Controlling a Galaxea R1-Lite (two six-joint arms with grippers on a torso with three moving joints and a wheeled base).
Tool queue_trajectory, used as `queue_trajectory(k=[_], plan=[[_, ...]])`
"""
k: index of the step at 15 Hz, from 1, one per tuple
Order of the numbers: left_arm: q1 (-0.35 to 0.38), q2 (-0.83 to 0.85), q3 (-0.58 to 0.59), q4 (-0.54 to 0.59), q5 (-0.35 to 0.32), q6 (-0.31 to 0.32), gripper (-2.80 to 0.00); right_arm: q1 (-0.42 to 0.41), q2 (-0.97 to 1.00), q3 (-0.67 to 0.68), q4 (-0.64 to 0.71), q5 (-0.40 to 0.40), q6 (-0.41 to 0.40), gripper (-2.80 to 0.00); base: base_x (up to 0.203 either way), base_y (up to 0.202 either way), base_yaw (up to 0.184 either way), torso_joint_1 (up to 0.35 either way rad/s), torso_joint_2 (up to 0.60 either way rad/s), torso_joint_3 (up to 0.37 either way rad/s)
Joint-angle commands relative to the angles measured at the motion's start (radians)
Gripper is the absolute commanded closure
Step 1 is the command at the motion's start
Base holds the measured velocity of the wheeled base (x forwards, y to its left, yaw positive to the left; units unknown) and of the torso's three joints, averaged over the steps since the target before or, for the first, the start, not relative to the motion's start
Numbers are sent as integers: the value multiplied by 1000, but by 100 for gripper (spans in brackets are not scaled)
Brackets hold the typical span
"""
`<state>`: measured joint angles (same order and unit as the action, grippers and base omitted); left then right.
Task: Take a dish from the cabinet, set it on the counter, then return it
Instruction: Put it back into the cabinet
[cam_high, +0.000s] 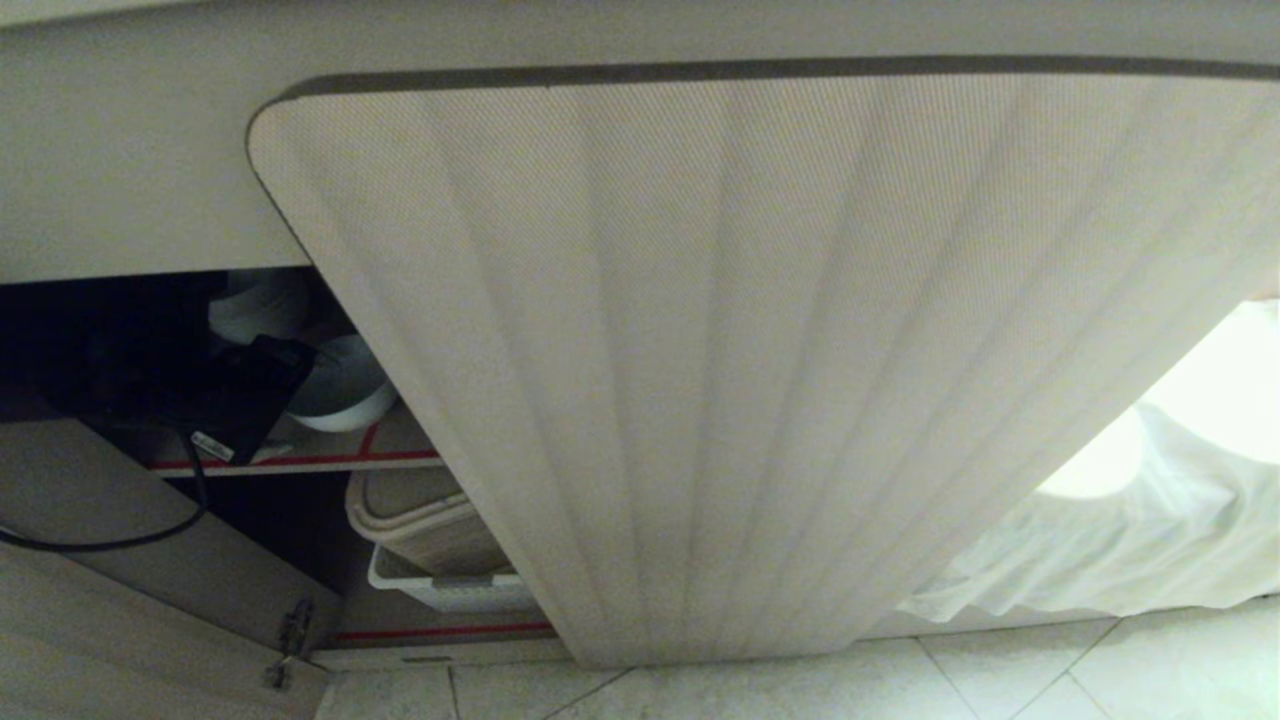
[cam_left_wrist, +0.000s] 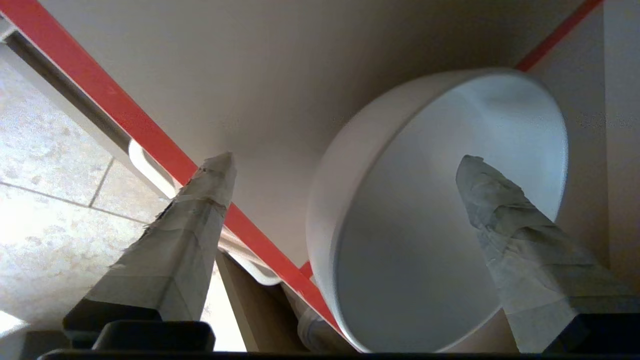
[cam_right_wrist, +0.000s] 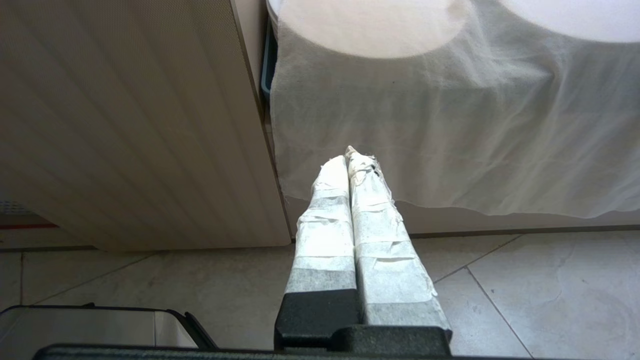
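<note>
Fluted cabinet door fills the head view; behind its edge the left gripper reaches onto the red-edged shelf beside the dish. From the left wrist, jaws are spread wide, the dish off-centre, one taped finger across its bowl. Right gripper, jaws pressed together, hangs parked above the floor.

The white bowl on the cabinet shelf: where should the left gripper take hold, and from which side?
Probably by the rim. The bowl sits on the red-edged shelf with its mouth facing the open left gripper; one fingertip shows against the bowl's inside, the other outside its wall. Coming in from the cabinet's open front and pinching the near wall suits that pose.
</note>
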<state>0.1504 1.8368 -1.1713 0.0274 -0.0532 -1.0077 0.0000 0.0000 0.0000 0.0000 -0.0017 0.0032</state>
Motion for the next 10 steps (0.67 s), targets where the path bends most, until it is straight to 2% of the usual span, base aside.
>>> queue_trajectory(k=[1, 4, 10], plan=[[0, -4, 2, -1, 4, -5, -280, 0, 0, 0, 0, 0, 0, 0, 0, 0, 0, 0, 0, 0], [-3, -7, 4, -17, 27, -4, -280, 0, 0, 0, 0, 0, 0, 0, 0, 0, 0, 0, 0, 0], [-11, -15, 49, -147, 77, 23, -280, 0, 0, 0, 0, 0, 0, 0, 0, 0, 0, 0, 0, 0]])
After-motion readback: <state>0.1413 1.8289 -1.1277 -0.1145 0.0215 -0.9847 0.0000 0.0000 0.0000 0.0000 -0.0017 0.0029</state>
